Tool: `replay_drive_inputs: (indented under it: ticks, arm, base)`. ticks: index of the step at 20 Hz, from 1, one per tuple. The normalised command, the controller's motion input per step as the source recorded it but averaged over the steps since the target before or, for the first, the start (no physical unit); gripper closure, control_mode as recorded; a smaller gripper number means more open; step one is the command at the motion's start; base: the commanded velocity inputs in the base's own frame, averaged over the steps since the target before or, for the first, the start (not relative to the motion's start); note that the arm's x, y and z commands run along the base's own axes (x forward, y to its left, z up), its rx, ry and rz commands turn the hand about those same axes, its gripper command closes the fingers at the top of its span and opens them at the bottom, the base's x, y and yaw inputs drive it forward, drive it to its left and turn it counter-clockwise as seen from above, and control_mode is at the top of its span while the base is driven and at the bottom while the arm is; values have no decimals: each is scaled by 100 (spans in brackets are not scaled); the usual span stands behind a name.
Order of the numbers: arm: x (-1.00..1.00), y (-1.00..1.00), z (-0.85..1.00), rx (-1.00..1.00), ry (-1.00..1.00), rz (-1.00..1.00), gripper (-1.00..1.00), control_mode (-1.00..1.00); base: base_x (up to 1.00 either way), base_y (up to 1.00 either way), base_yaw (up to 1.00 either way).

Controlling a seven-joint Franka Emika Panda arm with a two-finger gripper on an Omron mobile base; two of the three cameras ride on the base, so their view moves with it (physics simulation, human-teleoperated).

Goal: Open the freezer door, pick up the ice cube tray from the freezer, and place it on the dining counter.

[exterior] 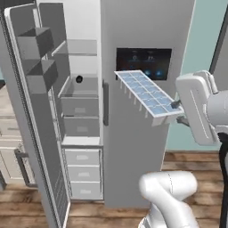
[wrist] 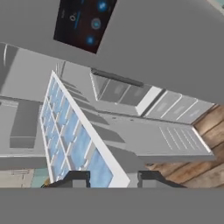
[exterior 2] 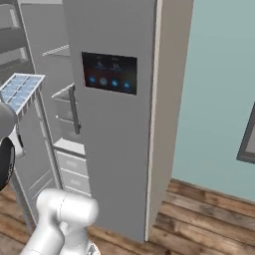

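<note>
From the left I see the freezer door [exterior: 38, 129] swung open, the freezer [exterior: 81, 116] with its shelves exposed, then the ice cube tray [exterior: 145, 95] held in mid-air, my hand [exterior: 177, 112] pinching its near end.

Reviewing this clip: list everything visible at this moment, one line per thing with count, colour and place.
ice cube tray: 1, pale blue-white, held in the air in front of the fridge, outside the freezer
freezer door: 1, gray, swung open at the left
freezer: 1, gray walls with shelves and pale drawers, open
small round object: 1, black, on a freezer shelf
touchscreen door: 1, gray with dark panel, closed
bar handle: 1, gray, vertical, on the closed door's edge
wall: teal, right of the fridge
floor: brown wood planks
gripper: 1, dark fingertips, shut on the tray's end
</note>
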Motion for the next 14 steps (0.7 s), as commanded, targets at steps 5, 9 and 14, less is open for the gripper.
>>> replay_drive_inputs:
  ticks: [5, 9, 14]
  arm:
    - [0, 0, 0, 0, 0, 0, 100, 100]
    - [0, 0, 0, 0, 0, 0, 100, 100]
    - [0, 0, 0, 0, 0, 0, 100, 100]
  base:
    - [-39, -82, 40]
    - [-98, -57, 58]
    - [-100, -19, 67]
